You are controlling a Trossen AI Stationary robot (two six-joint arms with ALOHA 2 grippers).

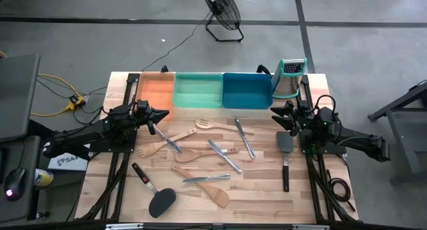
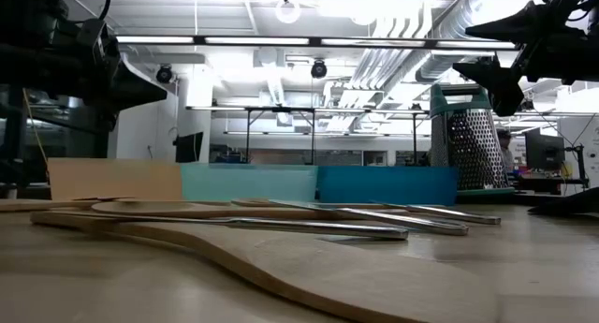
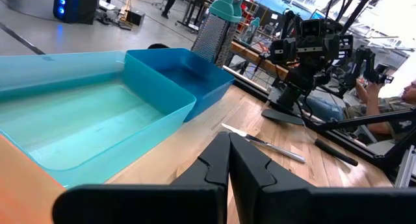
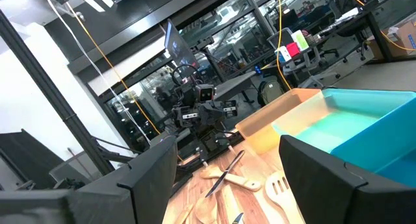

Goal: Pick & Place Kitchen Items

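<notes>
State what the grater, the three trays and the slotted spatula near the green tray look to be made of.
Grater: apparently steel, a shiny perforated grey body under a teal top, probably plastic. Orange tray, green tray and blue tray: likely plastic, smooth moulded walls of uniform colour. Slotted spatula: seemingly unfinished wood, pale and matte.

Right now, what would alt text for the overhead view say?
Wooden spoons, metal cutlery and black turners lie scattered on a wooden table, below orange, green and blue trays. The left claw is shut, the right claw open, both empty.

Robotics lab: concrete floor (image 1: pixel 100 30); exposed ducts (image 2: pixel 412 33); floor fan (image 1: pixel 222 10); workbenches (image 2: pixel 299 126)
</notes>
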